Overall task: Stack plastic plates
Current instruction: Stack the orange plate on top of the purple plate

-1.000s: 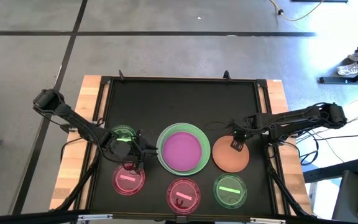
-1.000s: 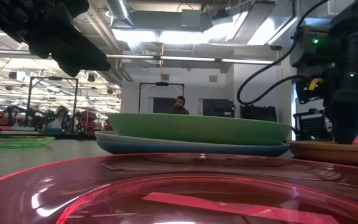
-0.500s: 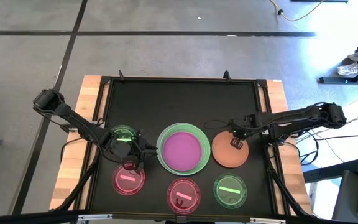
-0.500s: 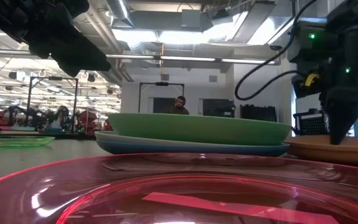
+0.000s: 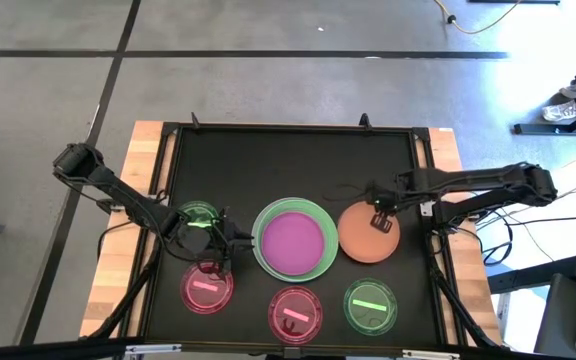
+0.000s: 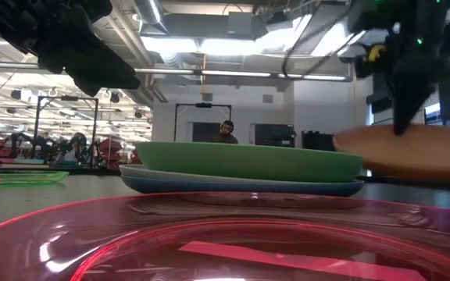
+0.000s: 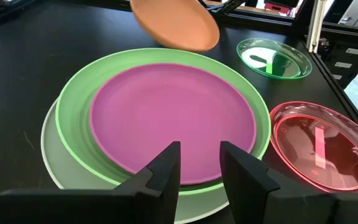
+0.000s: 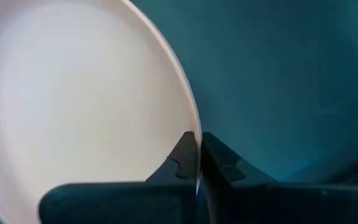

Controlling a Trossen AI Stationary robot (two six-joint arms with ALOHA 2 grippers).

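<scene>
The orange plate [image 5: 363, 240] hangs above the table just right of the stack, with my right gripper [image 5: 380, 222] shut on it. The stack holds a purple plate [image 5: 291, 240] on a green plate [image 5: 313, 213], which lies on a white one [image 7: 51, 155] and a blue one [image 6: 241, 187]. My left gripper [image 7: 201, 168] stands open at the stack's left edge with nothing between its fingers. Four small translucent plates lie flat on the table: green [image 5: 200, 216], pink [image 5: 208, 289], pink [image 5: 295, 313], green [image 5: 370, 306]. My right gripper pinches the orange plate's rim [image 8: 196, 140] between its two fingers, one on the inside of the rim and one outside. The fingers [image 6: 403, 117] point down from above. The plate [image 6: 420, 148] is lifted clear of the table, tilted, its underside lower than the stack's top.
A raised black frame [image 5: 288, 128] runs round the black table top, with wooden boards [image 5: 118, 260] outside it. The far half of the table [image 5: 288, 170] is bare black surface. A person sits far behind the table in the low view [image 6: 226, 133].
My right gripper has risen and gone slightly toward the far edge with the orange plate. The plate lay flat on the table a second ago and now hangs clear of it, a little closer to the stack.
</scene>
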